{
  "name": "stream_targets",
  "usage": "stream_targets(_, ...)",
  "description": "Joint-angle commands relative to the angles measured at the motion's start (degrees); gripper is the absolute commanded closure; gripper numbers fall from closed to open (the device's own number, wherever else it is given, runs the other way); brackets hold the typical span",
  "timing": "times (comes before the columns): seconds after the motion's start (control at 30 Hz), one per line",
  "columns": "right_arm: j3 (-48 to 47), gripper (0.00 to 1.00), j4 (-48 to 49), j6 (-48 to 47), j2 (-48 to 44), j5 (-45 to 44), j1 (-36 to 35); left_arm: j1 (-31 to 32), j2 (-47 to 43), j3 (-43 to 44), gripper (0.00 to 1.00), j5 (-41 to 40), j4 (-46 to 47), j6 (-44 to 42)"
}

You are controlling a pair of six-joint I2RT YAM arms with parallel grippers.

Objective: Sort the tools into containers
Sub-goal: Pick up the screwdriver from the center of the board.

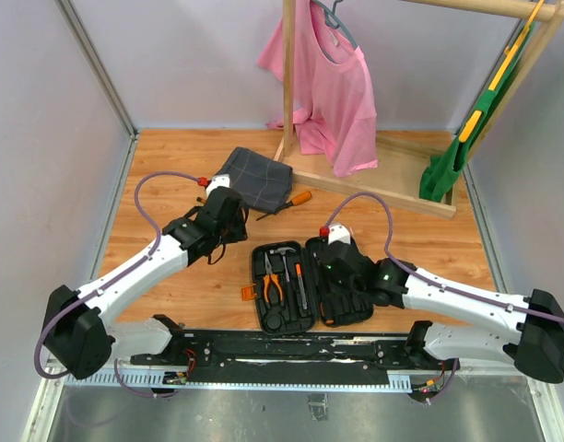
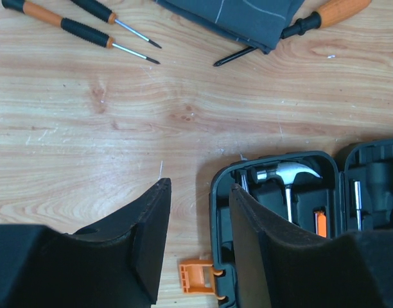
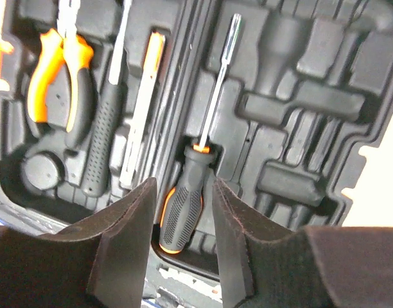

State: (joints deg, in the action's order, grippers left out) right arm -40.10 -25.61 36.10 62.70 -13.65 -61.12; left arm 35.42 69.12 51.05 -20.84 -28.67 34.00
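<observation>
The black tool case (image 1: 264, 318) lies open near the table's front edge. Its left half holds pliers (image 3: 58, 83), a hammer (image 2: 289, 173) and a small orange-handled tool (image 1: 299, 273). My right gripper (image 3: 185, 183) hangs open over the right half, its fingers either side of a black-and-orange screwdriver (image 3: 193, 186) lying in its slot. My left gripper (image 2: 201, 187) is open and empty above the wood, by the case's far left corner. Two slim screwdrivers (image 2: 87, 32) lie loose on the table. A third, orange-handled one (image 2: 312, 19) pokes out from under the cloth.
A dark grey checked cloth (image 1: 256, 177) lies behind the case. A wooden clothes rack (image 1: 374, 180) with a pink shirt (image 1: 333, 83) and a green garment (image 1: 452, 157) stands at the back right. The case's orange clasp (image 2: 196, 276) sticks out to its left.
</observation>
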Motion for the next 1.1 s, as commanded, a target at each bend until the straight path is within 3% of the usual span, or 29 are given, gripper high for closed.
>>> stream_targets(0.0,-3.91,0.58,-0.74,-4.27,-1.43,-6.99,0.04,-0.35,-3.58,0.13,0.53,-0.36,1.45,-3.23)
stream_targets(0.23,-7.38,0.54,5.64,-18.36,0.14,-10.80,4.43,-0.35,-8.48,1.40,0.53,-0.18,-1.81,-6.52)
stream_targets(0.37,-10.85,0.52,6.56,-22.81,2.62,-4.82,10.97,-0.35,-12.94,1.51,0.53,-0.31,-3.49,-8.11)
stream_targets(0.53,-15.35,0.51,7.45,-12.96,7.80,4.44,21.05,-0.35,-18.99,1.15,0.49,-2.00,-4.54,-10.22)
stream_targets(0.77,-20.29,0.50,15.05,1.34,18.52,1.55,22.99,-0.35,-22.44,-1.20,0.46,-4.10,-5.20,-13.40)
stream_targets(1.07,-25.94,0.41,21.40,16.13,30.11,-4.98,23.69,-0.35,-20.26,-2.18,0.45,-3.81,-4.10,-13.91)
